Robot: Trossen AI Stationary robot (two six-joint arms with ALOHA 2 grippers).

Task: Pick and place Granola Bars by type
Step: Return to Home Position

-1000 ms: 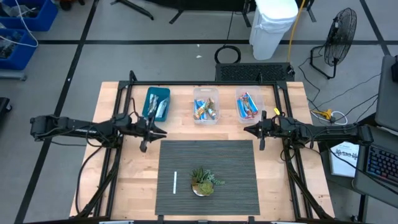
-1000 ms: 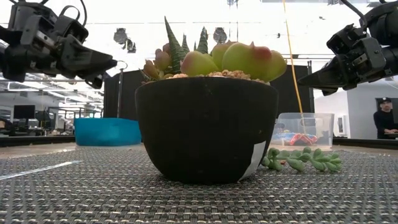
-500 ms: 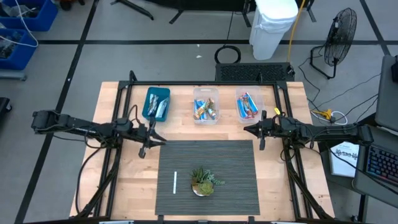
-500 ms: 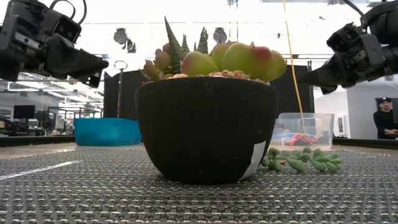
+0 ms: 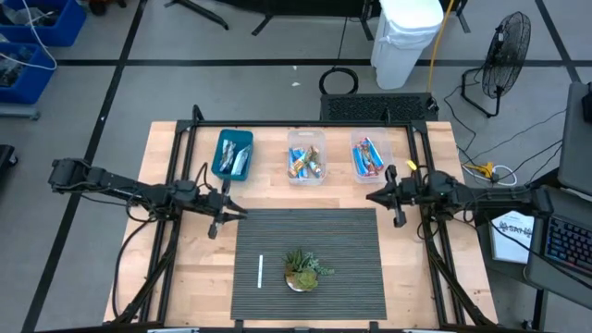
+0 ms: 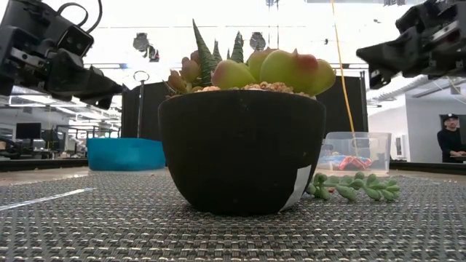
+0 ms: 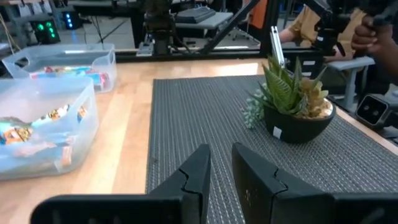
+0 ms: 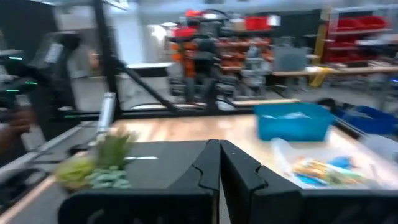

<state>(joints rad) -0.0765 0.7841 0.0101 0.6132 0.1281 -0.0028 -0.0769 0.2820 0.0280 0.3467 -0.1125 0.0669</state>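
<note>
The left arm (image 5: 129,188) and right arm (image 5: 490,196) stretch inward toward the frame's centre. The left tool (image 5: 237,213) hangs mid-left, fingers a narrow gap apart. The right tool (image 5: 373,197) hangs mid-right, fingers pressed together.

Robotics lab: floor fan (image 5: 508,43), blue crates (image 5: 37,32), red storage bins (image 8: 356,25)

Grey floor (image 5: 259,92), dark tape lines crossing it. White bin (image 5: 407,37) past your table's far edge; black floor fan (image 5: 507,44) near it. Blue crates (image 5: 42,28) in far corner. Keyboard (image 5: 564,242) on side desk. Your right wrist view: shelving, red bins (image 8: 348,28). Low view: bright ceiling (image 6: 218,14); person (image 6: 451,138) standing far back.
</note>
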